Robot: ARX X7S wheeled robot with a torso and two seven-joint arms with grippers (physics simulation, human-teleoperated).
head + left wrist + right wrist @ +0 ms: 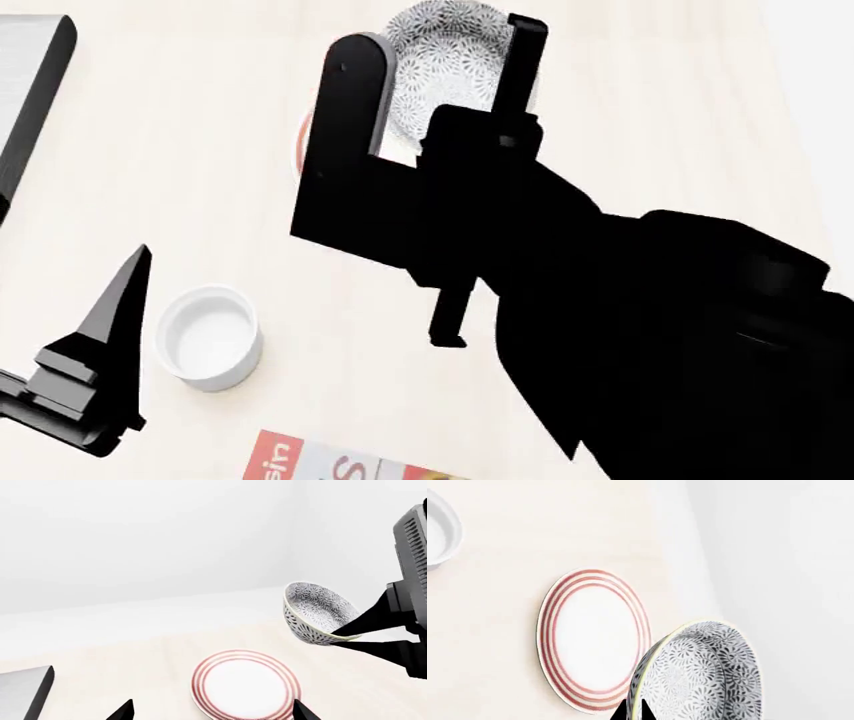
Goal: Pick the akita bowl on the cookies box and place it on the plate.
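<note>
1. The akita bowl [315, 612] hangs tilted in the air above the plate [245, 685], pinched at its rim by the right gripper [347, 636].
2. Level the bowl, centre it over the plate's red rings, and lower it gently before letting go.
3. The left gripper [94, 375] waits spread open over the bench [200, 150], near the white cup [208, 335].
</note>
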